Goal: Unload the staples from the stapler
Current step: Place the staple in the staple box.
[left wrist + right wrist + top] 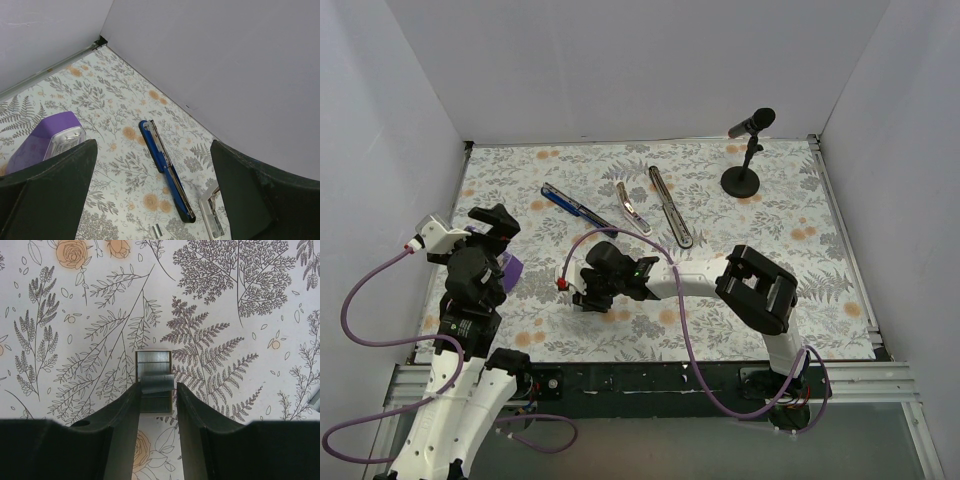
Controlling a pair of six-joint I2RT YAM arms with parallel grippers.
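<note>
Stapler point(632, 208) is lying opened up on the far middle of the table point(820, 280), its bar-like parts spread out side by side. The blue-and-black arm point(575, 207) is on the left, a silver piece sits in the middle, and a longer dark bar is on the right. I can't tell from above whether they're joined at any end.

The right gripper point(158, 387) is reaching across to the left, nearer than the stapler and clear of it. Its wrist view looks straight down on a small open box of staple pieces point(154, 360) lying on the flowery table. The jaws are partly closed with one finger on each side of a short staple piece over the box, right up against it. That short piece sits a bit crooked between the tips. Honestly I can't tell if they're actually pinching it or just hugging it.

The left gripper point(152, 147) is up over the left side of the table with its jaws spread wide and nothing between them. A purple block point(50, 140) sits just beside its left finger in the wrist view. Farther out, the same view shows the blue arm and a tiny loose bit of staples point(157, 230) on the table near that arm's right end.

A black microphone point(747, 150) on its round stand is in the far right corner, well apart from everything.
</note>
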